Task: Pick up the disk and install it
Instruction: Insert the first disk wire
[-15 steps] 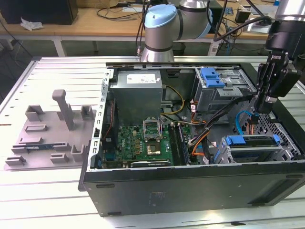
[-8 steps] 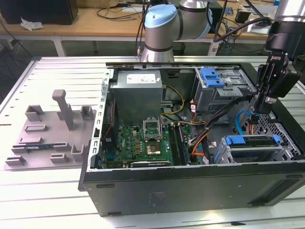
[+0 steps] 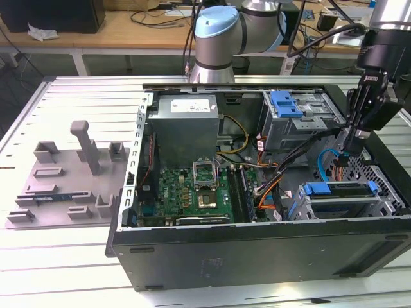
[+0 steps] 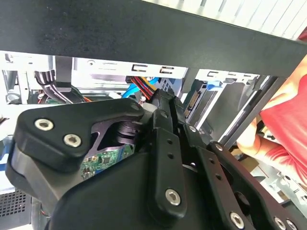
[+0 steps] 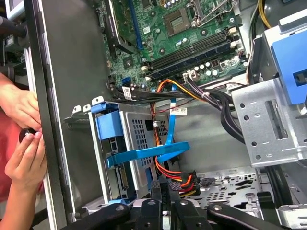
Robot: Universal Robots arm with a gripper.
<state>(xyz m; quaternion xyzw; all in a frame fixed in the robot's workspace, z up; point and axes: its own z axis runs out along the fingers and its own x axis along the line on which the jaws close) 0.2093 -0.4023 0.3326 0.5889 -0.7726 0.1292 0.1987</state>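
End effector inside the open PC case — jaws together, down among the cables.
Blue flat cable and orange-red power lead cross right at its tip; a person's hand rests on the case wall. The disk sits in the corner drive cage — just beside the tip, apart.

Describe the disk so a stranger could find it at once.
Start at the open computer case. At the exterior view's right, a metal cage stands by its near wall. The disk stands on edge in it, marked by blue tabs at its two ends.
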